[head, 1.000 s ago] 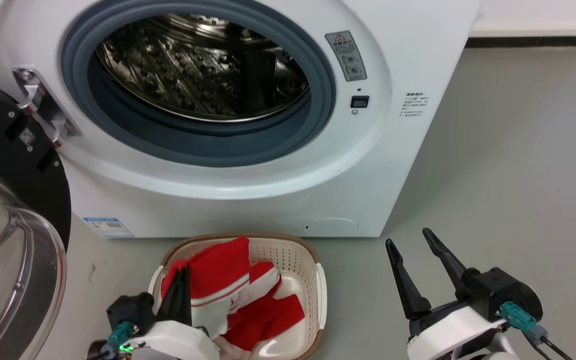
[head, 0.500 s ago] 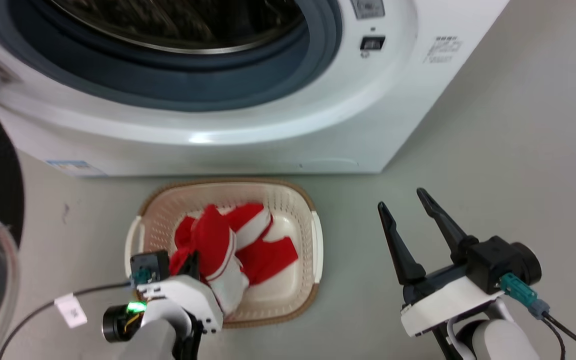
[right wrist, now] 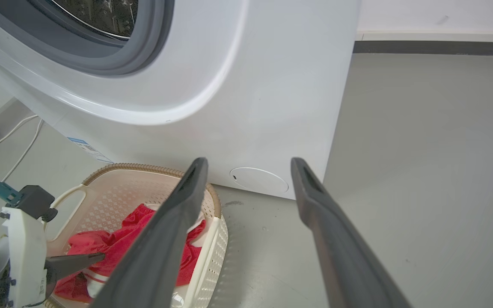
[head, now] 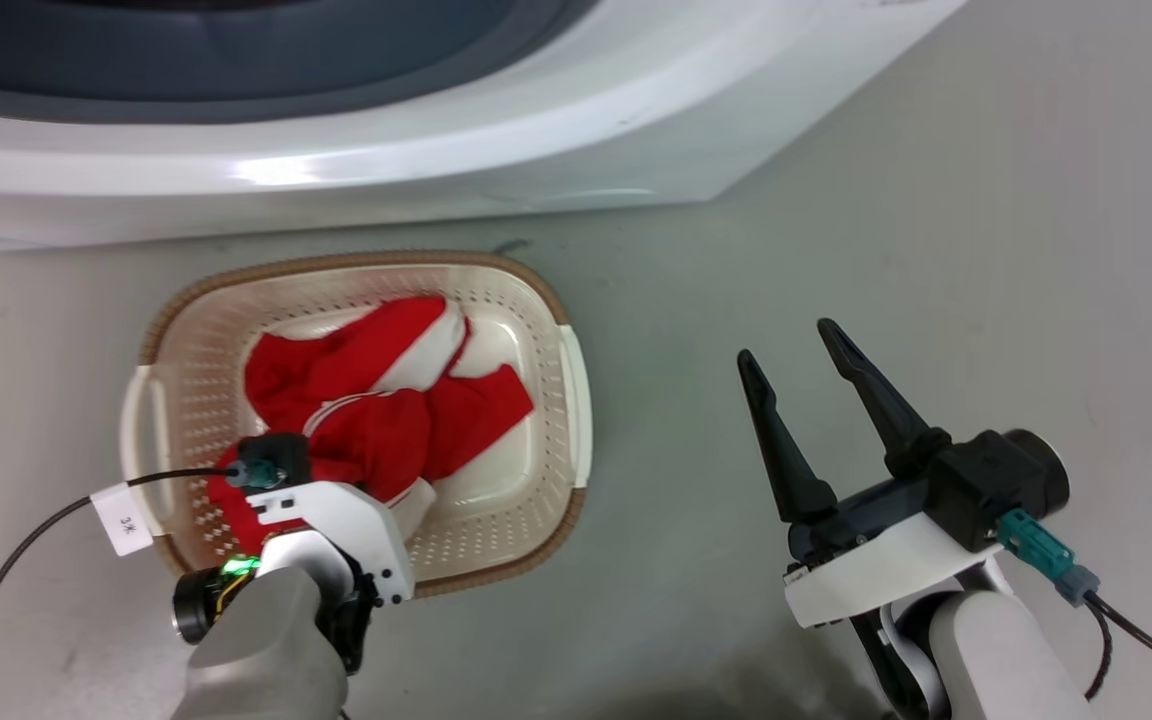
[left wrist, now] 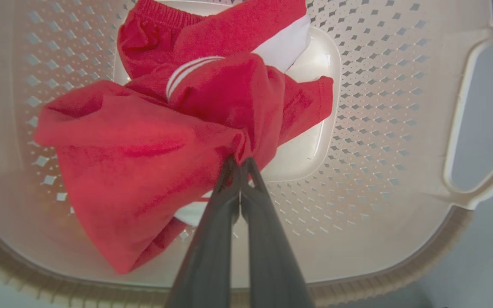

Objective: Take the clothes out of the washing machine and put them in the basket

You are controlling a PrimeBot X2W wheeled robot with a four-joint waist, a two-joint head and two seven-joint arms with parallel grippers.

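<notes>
**Clear on the right, tight at the back**

I have bare floor (head: 836,230) all around my right gripper (head: 784,340), well apart from the basket (head: 572,405). The washing machine (head: 436,170) stands just behind the basket's far rim. Inside, the clothes (head: 366,400), pinched by my left gripper (left wrist: 240,161), crowd the left side; the bottom's right part is bare.

The clothes (head: 368,442) are red with white stripes, the basket (head: 502,500) cream, brown-rimmed.

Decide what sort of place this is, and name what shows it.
Probably a laundry corner, in a home or a test room: a white front-loading washing machine stands on a plain grey floor, and a cream laundry basket holding red-and-white clothes sits before it.
</notes>
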